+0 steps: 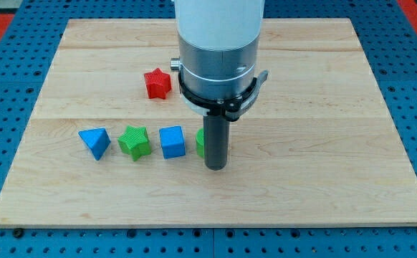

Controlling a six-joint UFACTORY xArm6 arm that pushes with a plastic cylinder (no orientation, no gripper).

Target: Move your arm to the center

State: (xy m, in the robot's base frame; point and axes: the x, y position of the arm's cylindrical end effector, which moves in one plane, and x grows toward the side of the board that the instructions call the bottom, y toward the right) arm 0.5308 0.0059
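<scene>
My tip [216, 167] rests on the wooden board [323, 129] just below its middle. It stands right in front of a green block [200, 142] and hides most of it, so that block's shape cannot be made out. To the left of that block runs a row: a blue cube [172, 141], a green star [135, 141] and a blue triangular block [94, 142]. A red star [157, 83] lies apart, higher up and left of the arm.
The arm's wide grey and white body [219, 43] comes down from the view's top and hides the board behind it. A blue perforated table [8, 107] surrounds the board.
</scene>
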